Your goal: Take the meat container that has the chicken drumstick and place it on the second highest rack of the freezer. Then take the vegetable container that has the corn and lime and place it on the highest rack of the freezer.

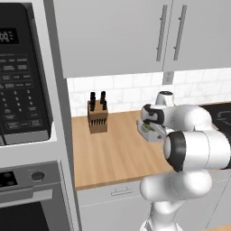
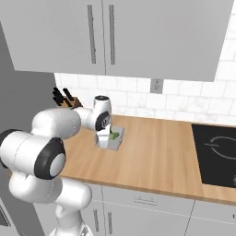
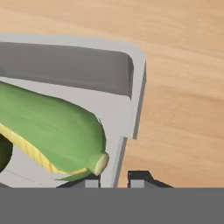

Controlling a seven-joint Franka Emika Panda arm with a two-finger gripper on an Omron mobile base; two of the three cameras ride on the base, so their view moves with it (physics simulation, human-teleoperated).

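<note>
knife block [image 1: 97, 115], microwave [image 1: 20, 76], perhaps a cooktop [image 2: 216, 154]

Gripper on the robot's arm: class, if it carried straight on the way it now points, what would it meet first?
The gripper straddles the grey container's rim wall, one finger inside by the corn, one outside. Straight on, that wall meets it first; past that likely the wooden counter, though depth is unclear.

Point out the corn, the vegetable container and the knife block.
corn [image 3: 52, 127]: hand view, on the green husk at mid-cob.
vegetable container [image 3: 136, 83]: hand view, on its grey rim at the right corner.
knife block [image 1: 97, 119]: left base view, on the wooden front face.
</note>
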